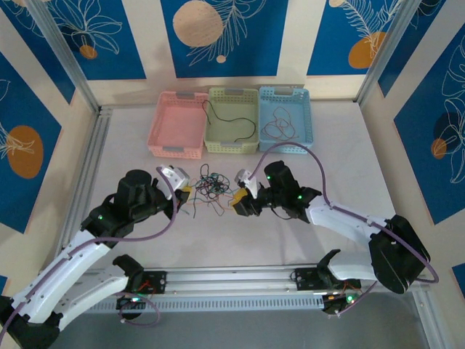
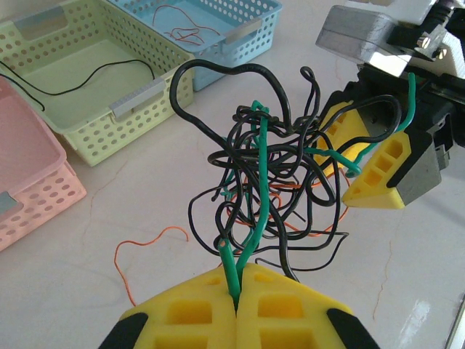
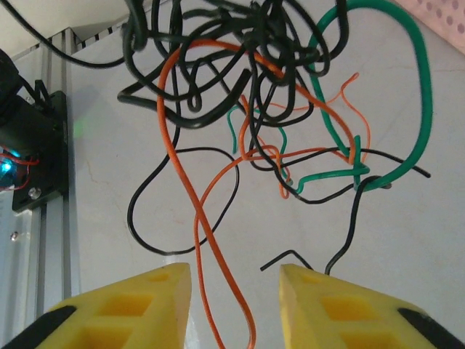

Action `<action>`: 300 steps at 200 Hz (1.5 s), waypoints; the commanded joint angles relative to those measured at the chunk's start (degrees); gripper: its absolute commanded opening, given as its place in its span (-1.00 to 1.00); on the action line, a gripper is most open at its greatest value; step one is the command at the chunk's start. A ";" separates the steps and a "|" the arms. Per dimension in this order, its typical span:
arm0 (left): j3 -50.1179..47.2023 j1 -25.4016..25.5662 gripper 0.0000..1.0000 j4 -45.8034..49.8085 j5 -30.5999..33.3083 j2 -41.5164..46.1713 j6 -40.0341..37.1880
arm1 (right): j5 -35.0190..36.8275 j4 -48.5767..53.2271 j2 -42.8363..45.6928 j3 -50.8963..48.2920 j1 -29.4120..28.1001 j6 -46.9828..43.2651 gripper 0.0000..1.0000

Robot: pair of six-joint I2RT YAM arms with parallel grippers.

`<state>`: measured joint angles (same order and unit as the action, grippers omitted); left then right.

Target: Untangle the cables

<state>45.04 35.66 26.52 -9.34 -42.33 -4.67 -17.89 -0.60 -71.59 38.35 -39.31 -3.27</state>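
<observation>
Yellow moulded fingers with hollow cut-outs tip both tools. The left gripper [image 2: 236, 275] is clenched tight on a smooth green plastic-coated cable [image 2: 258, 189], which rises from the pinch into the tangle of cables [image 2: 276, 167]. That tangle is a loose knot of glossy black loops, thinner green strands and fine orange wire. It sits over the white, faintly veined table [image 1: 327, 174], between the two grippers and lifted at the left gripper's side.

The right gripper [image 3: 236, 275] has its fingers parted, and a thin orange wire [image 3: 189, 189] runs through the gap without being pinched. A kinked black end lies just beside its right finger.

Three perforated plastic baskets stand side by side at the far edge of the table. They are a pink basket [image 1: 156, 134], a pale green basket [image 1: 212, 123] and a light blue basket [image 1: 305, 120]. One long, curving black wire [image 1: 232, 125] lies in the pale green basket. A small scribble of reddish-brown wires [image 1: 280, 125] lies in the light blue basket.
</observation>
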 commanded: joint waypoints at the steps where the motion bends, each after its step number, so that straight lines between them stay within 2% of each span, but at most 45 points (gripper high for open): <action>1: -0.30 -0.70 -1.00 -1.92 -0.87 0.31 0.27 | 0.12 0.88 -0.21 1.60 -0.20 -0.69 -0.51; 46: -0.30 -0.70 -1.00 -1.87 -0.18 0.56 0.14 | 1.28 -1.96 1.89 -0.41 1.62 1.61 -1.00; 65: -0.39 -0.74 -1.00 -1.96 0.59 0.97 0.18 | 1.70 -4.52 3.89 -2.36 4.29 3.93 -1.00; 77: -0.39 -0.70 -1.00 -1.90 1.05 1.16 0.05 | 4.91 -5.88 5.10 -3.52 6.33 6.82 -1.00; 94: -0.39 -0.74 -1.00 -1.74 2.53 1.67 -0.15 | 7.75 -7.38 6.79 -5.35 10.91 11.04 -1.00; 125: -0.56 -0.77 -1.00 -1.39 8.01 3.15 -0.74 | 17.74 -8.96 11.30 -10.04 21.72 21.57 -1.00; 157: -0.99 -0.89 -1.00 -1.56 13.43 5.08 -1.27 | 25.58 -5.69 15.47 -14.30 33.55 32.95 -1.00; 183: -1.40 -1.21 -1.00 -1.84 17.50 6.74 -1.57 | 21.92 -5.15 16.07 -17.28 43.18 41.43 -1.00; 215: -1.88 -1.68 -1.00 -2.24 23.64 8.93 -2.14 | 20.86 -4.34 14.24 -18.03 47.88 45.94 -1.00; 239: -2.49 -1.94 -1.00 -2.90 25.97 10.49 -2.54 | 20.34 -4.57 13.85 -18.22 48.45 46.39 -1.00; 300: -2.76 -1.91 -1.00 -3.43 21.30 9.51 -2.19 | 13.52 -9.04 13.60 -18.27 47.89 45.06 -1.00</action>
<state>42.78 34.33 25.69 13.34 -32.69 -6.46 0.40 -6.66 -57.98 20.53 8.86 41.41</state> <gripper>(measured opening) 0.064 0.059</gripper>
